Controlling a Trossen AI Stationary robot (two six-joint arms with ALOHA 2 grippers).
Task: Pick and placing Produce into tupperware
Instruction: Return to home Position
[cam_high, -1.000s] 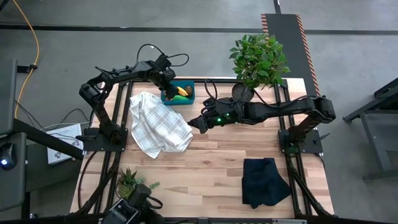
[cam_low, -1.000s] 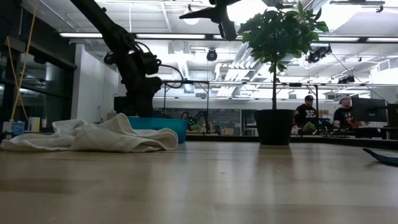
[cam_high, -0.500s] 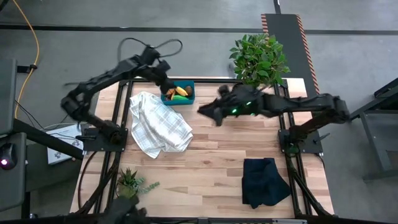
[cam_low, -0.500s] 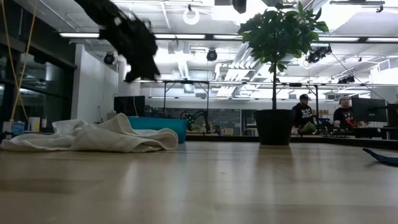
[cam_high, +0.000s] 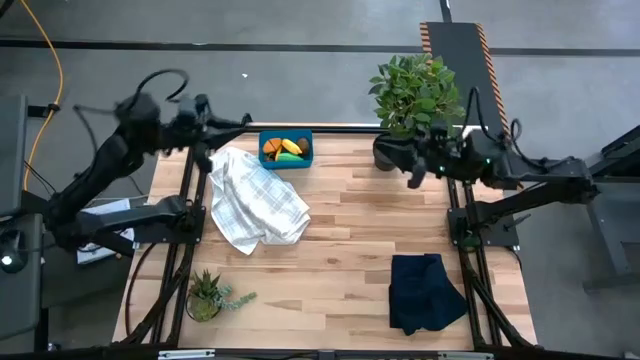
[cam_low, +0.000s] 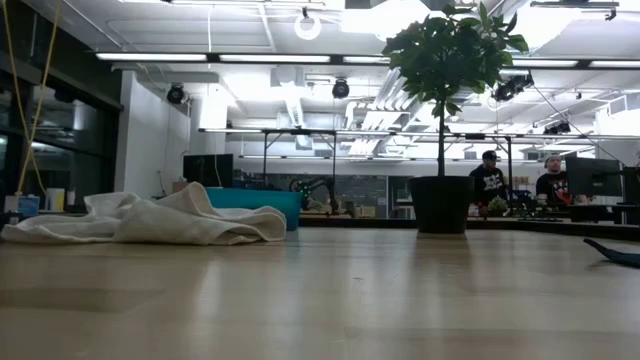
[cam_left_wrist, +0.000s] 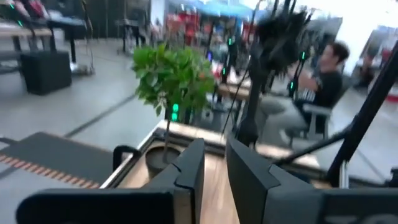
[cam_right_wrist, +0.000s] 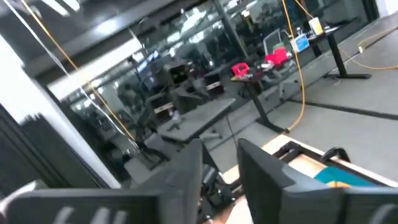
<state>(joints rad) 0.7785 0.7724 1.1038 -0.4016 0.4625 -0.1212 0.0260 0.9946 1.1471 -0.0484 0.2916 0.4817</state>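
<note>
The teal tupperware (cam_high: 285, 150) sits at the table's far edge, with a yellow banana (cam_high: 292, 146), an orange piece and other produce lying in it. In the low view its wall (cam_low: 262, 204) shows behind the white checked cloth (cam_low: 150, 220). My left gripper (cam_high: 205, 152) hangs above the far left corner, away from the box, and its fingers (cam_left_wrist: 214, 162) stand a narrow gap apart with nothing between them. My right gripper (cam_high: 412, 178) is near the leafy bush's pot, at the far right. Its fingers (cam_right_wrist: 219, 162) are also slightly apart and empty.
The white checked cloth (cam_high: 255, 200) lies crumpled just on the near side of the box. A leafy bush in a dark pot (cam_high: 415, 95) stands at the far right corner, a black folded cloth (cam_high: 425, 290) lies near right, and a small spiky plant (cam_high: 205, 292) stands near left. People sit in the room beyond the table.
My left gripper has risen from the tupperware and swung back toward the table's far left corner. My right gripper has drawn back from the table's middle toward the right edge, beside the bush's pot. Neither arm shows in the low view any more.
</note>
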